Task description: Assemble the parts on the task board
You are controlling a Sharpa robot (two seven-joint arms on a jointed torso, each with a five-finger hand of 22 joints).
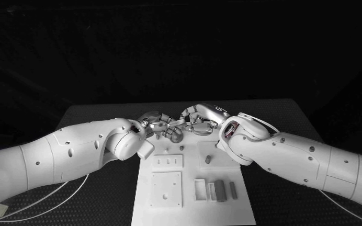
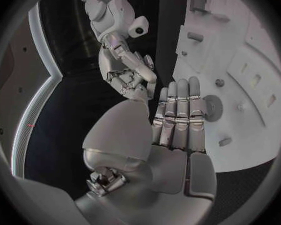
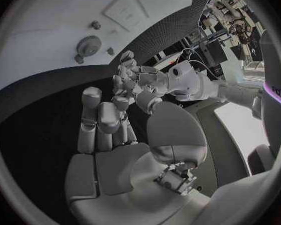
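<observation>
We have both hands up at the far end of the board [image 1: 189, 205], nearly meeting over it: the left hand [image 1: 157, 122] with fingers held straight and side by side, nothing in them, and the right hand [image 1: 202, 119] curled in toward it. Whether the right hand pinches a small part we cannot tell; the fingers hide it. In the wrist views a small gear [image 3: 87, 45] lies on the board near its far edge, with a peg [image 3: 95, 25] and a tiny piece [image 3: 110, 50] close by. Toward the near edge we see a plate with slots [image 1: 167, 162], a square plate [image 1: 166, 189], and a cluster of upright blocks [image 1: 215, 189] at the right side. The risk, as we judge it: two hands this close could knock each other, or a sweep of fingers could nudge the gear or flick the tiny piece off onto the dark surface [image 1: 98, 113].
</observation>
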